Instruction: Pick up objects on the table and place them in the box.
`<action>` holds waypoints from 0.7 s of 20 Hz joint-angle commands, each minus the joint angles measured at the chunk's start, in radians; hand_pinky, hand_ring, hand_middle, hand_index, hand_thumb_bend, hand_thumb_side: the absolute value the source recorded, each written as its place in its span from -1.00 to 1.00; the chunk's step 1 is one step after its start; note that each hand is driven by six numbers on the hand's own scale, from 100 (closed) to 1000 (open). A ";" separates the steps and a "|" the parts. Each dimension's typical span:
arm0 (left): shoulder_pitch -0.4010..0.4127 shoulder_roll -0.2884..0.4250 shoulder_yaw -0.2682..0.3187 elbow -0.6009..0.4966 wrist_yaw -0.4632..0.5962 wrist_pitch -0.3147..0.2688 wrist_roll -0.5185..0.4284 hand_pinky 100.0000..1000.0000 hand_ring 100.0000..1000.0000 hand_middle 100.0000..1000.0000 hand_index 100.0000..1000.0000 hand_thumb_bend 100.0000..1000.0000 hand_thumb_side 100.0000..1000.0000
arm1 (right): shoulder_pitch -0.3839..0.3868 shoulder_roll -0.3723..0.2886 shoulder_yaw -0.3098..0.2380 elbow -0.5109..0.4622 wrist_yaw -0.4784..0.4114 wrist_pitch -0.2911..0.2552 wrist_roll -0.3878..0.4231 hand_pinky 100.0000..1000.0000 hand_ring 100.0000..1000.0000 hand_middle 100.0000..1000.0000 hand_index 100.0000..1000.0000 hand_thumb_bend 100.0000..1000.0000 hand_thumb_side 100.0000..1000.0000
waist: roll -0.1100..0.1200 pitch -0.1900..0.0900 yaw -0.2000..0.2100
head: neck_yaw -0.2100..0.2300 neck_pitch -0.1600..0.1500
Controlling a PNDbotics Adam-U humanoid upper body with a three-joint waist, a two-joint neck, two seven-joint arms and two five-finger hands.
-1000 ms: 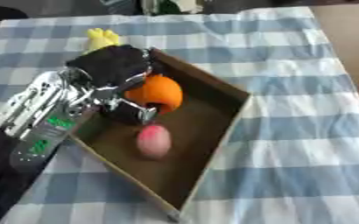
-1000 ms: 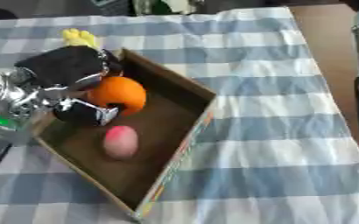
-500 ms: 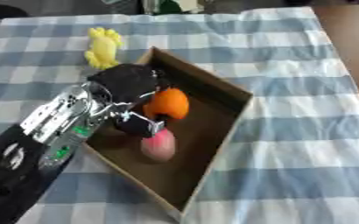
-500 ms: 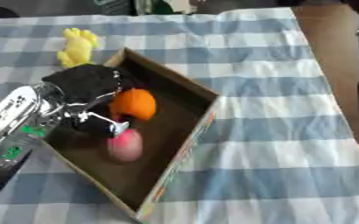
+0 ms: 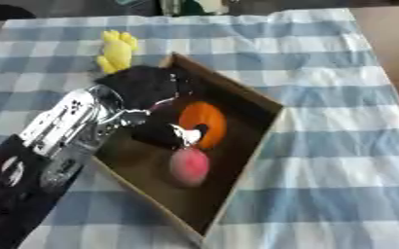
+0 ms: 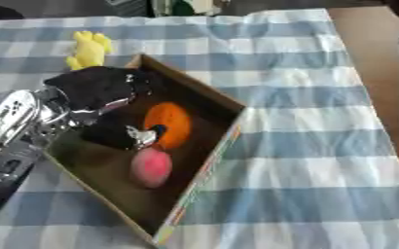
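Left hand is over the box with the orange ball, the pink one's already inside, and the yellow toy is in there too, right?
Not quite: the yellow toy lies on the checked cloth beyond the box's far corner, as the left eye view shows. The rest stands: the left hand is over the box with the orange ball, and the pink one lies inside.

A blue-and-white checked cloth is covering a desk in what is looking like a home or a staged test room; dark, blurred shapes are lining the far edge, too indistinct to settle which.
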 commanded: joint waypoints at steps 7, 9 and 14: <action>-0.091 0.054 0.182 -0.083 0.082 0.099 0.062 0.37 0.81 0.73 1.00 -1.00 0.66 | -0.003 -0.021 -0.016 -0.025 -0.008 0.011 -0.006 0.79 0.57 0.34 0.67 -1.00 0.59 | 0.000 -0.023 0.000 | -0.004 -0.006; -0.111 0.072 0.209 -0.061 0.087 0.128 0.076 0.36 0.80 0.72 1.00 -1.00 0.61 | -0.002 -0.022 -0.016 -0.026 -0.008 0.014 -0.004 0.79 0.57 0.33 0.67 -1.00 0.58 | 0.001 -0.022 -0.001 | -0.002 -0.009; -0.155 0.084 0.241 0.072 0.083 0.204 0.130 0.36 0.81 0.73 1.00 -1.00 0.38 | -0.005 -0.021 -0.015 -0.028 -0.010 0.017 -0.002 0.79 0.57 0.33 0.66 -1.00 0.58 | 0.001 -0.018 -0.006 | 0.004 -0.018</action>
